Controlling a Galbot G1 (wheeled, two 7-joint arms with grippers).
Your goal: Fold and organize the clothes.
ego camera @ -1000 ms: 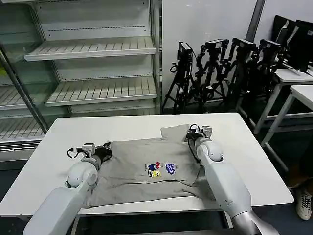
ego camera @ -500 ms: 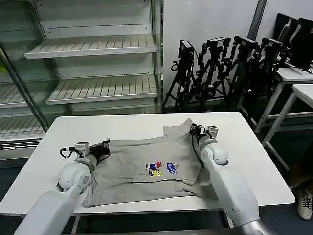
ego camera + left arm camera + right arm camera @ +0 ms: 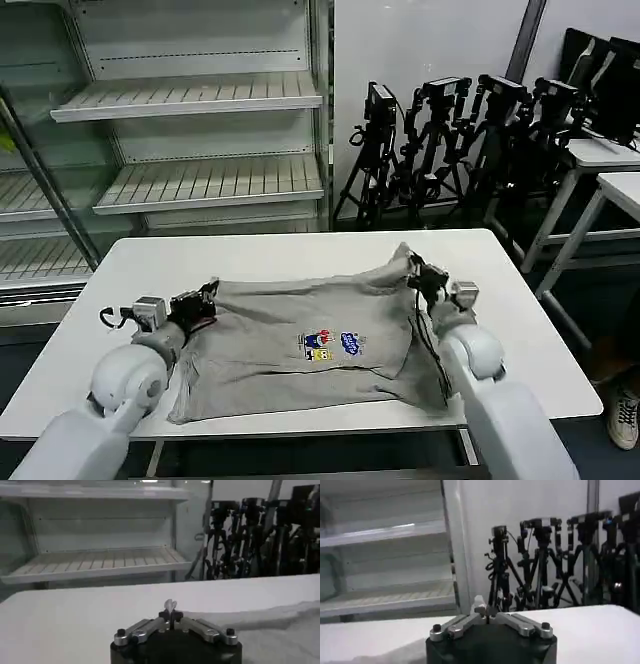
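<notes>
Head view is showing the grey shirt (image 3: 310, 345) lying across the middle of the white table (image 3: 280, 255). The left gripper (image 3: 205, 297) is pinching its 9 o'clock corner, fingers clamped on cloth, and the right gripper (image 3: 415, 268) is pinching the 2 o'clock corner likewise. Uneven pulling risks one corner slipping free or the shirt bunching, spoiling the fold.
</notes>
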